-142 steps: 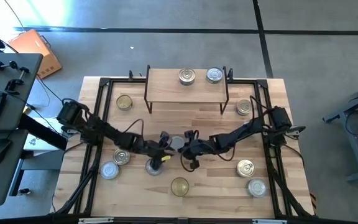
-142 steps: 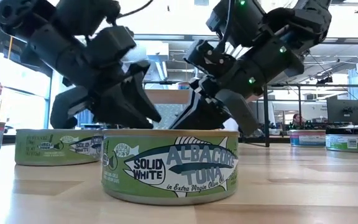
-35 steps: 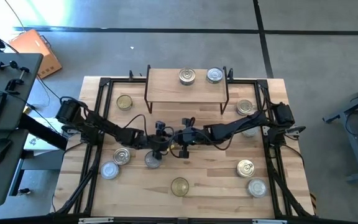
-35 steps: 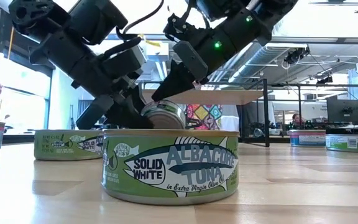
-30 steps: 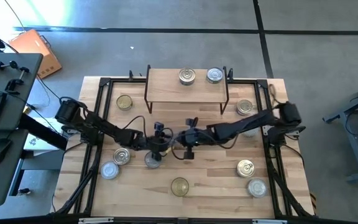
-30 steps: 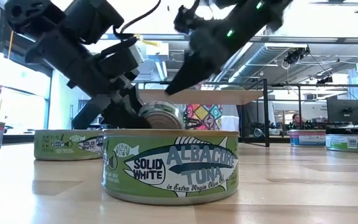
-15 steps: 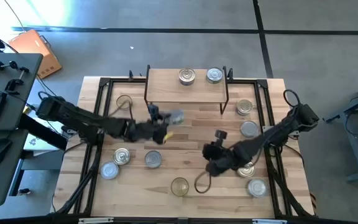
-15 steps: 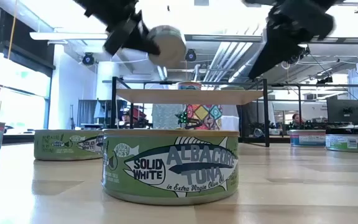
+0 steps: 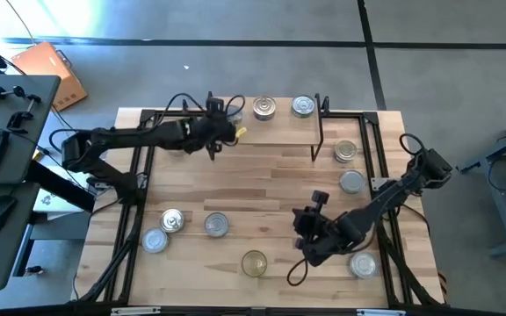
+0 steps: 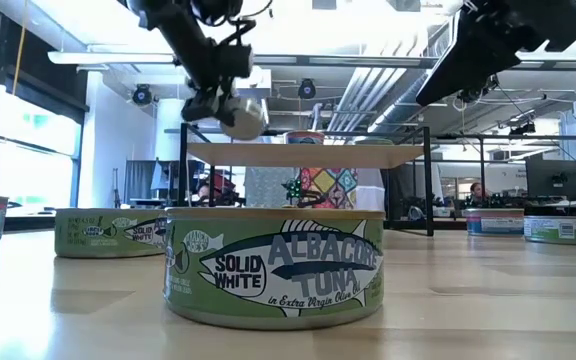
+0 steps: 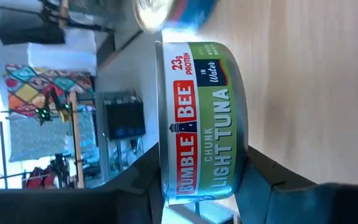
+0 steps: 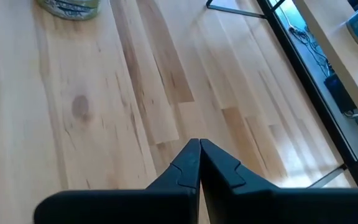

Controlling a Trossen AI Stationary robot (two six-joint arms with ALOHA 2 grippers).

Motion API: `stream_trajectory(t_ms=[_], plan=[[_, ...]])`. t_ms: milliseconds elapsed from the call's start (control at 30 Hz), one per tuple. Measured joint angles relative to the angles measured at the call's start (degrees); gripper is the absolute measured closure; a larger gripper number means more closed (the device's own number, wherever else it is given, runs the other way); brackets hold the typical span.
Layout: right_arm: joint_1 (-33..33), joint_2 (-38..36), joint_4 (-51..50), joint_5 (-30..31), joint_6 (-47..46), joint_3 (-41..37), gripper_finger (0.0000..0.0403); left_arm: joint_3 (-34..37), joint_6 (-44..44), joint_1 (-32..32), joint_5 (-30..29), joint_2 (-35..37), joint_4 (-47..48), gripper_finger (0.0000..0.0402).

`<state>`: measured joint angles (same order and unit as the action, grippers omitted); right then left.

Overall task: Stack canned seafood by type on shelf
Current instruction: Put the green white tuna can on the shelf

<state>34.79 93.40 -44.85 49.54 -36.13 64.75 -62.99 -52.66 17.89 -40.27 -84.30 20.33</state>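
Left gripper: the left gripper (image 9: pixel 227 125) sits at the upper centre of the high view, over the left end of the shelf (image 9: pixel 275 132); in the low view (image 10: pixel 230 108) it hangs at upper left, just above the board (image 10: pixel 303 154).
Left fingers: part-way apart, closed on a Bumble Bee tin (image 11: pixel 201 121) labelled chunk light tuna; in the left wrist view the dark fingers (image 11: pixel 138 177) press its flat ends from either side.
Held tin: tilted, seen as a silver disc (image 10: pixel 242 116) in the low view, apparently not yet touching the shelf, though the angle makes that hard to judge.
Right gripper: the right gripper (image 9: pixel 307 228) is at lower right of centre in the high view, over the tabletop (image 9: pixel 262 184).
Right fingers: pressed together tip to tip, holding nothing (image 12: pixel 199 158).
Shelf load: two silver tins, one (image 9: pixel 263 108) mid-board, one (image 9: pixel 302 106) toward its right end.
Loose tins: several remain on the table, including an albacore tin (image 10: pixel 273 265) closest in the low view and a gold-topped tin (image 9: pixel 254 262) at bottom centre of the high view.
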Motion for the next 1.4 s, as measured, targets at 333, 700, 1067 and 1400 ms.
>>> stream_trajectory(t_ms=[333,700,1067,1400], plan=[[-2.06,0.00,-1.26,0.00,0.03,0.00,0.0402,-0.11,-3.97,2.41,2.92,-0.18,-0.34,0.0187],[-2.19,0.00,-1.30,0.02,0.22,0.00,0.0402,-0.12,-1.90,2.82,11.14,1.26,3.29,0.0172],[-2.20,0.00,-1.28,0.02,0.36,0.00,0.0402,-2.40,8.60,7.62,30.13,4.86,6.39,0.0180],[-4.32,0.00,-1.09,0.02,0.38,0.00,0.0402,-7.11,18.92,15.38,38.24,-0.54,8.59,0.0288]])
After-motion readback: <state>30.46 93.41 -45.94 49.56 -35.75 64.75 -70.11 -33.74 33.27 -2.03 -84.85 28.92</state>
